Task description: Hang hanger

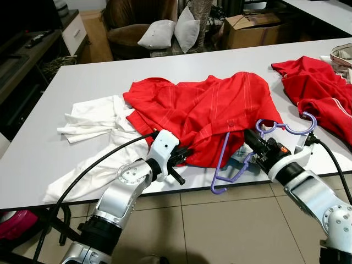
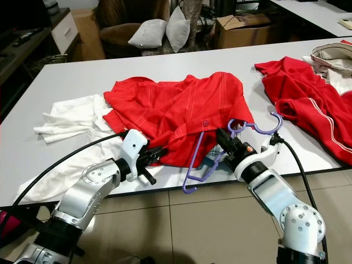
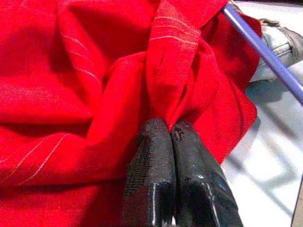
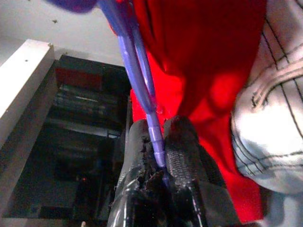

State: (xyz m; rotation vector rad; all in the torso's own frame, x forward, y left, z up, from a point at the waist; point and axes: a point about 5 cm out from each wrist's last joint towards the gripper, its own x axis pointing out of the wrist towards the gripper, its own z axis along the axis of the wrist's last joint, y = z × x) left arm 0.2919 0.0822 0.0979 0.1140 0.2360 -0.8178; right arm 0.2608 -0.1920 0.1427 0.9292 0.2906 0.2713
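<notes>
Left wrist view: your left pincer pinches the red shirt, holding its hem.
Your right pincer clamps the purple hanger, ready for threading.

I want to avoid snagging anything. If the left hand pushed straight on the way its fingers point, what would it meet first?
Probably just more of the red shirt: the left hand is already shut on a fold at its near edge, and bunched cloth lies directly ahead. The purple hanger passes off to one side; depth is unclear.

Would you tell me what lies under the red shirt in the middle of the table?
A white garment sticks out from under the red shirt on its left, and the purple hanger runs under its front hem. How far either reaches beneath is covered.
</notes>
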